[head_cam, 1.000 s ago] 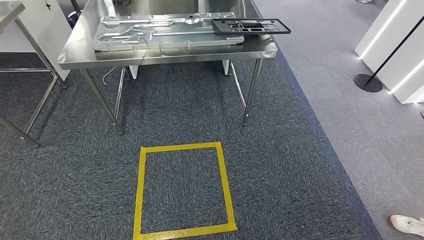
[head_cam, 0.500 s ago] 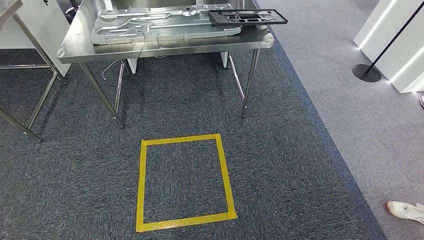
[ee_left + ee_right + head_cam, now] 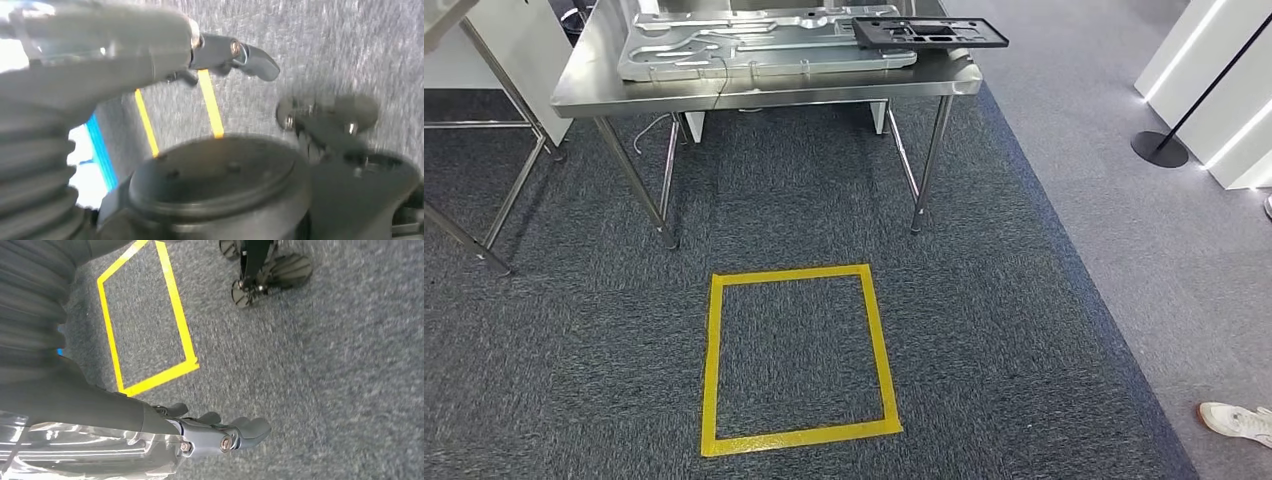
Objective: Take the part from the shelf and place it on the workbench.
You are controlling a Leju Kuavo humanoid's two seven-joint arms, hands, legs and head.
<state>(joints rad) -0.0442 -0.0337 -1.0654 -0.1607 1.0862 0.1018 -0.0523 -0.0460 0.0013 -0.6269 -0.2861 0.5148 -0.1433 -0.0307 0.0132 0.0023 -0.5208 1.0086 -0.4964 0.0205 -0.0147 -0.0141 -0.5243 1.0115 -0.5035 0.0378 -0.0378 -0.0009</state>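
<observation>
- Head view: black flat part (image 3: 929, 32) on desk (image 3: 764, 85), at right end, partly atop silver panel (image 3: 764, 45); long axis along desk edge. Likely stiff, light; best gripped by the long rims.
- Left wrist view: left hand (image 3: 220, 52) hanging over carpet, fingers (image 3: 257, 60) loosely extended, empty.
- Right wrist view: right hand (image 3: 215, 432) empty, fingers (image 3: 252, 429) slightly curled, apart, near yellow tape square (image 3: 145, 320).

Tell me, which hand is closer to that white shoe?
Right, probably. The white shoe lies on the floor at the robot's right; the right hand hangs at that side, the left hand at the other side.
</observation>
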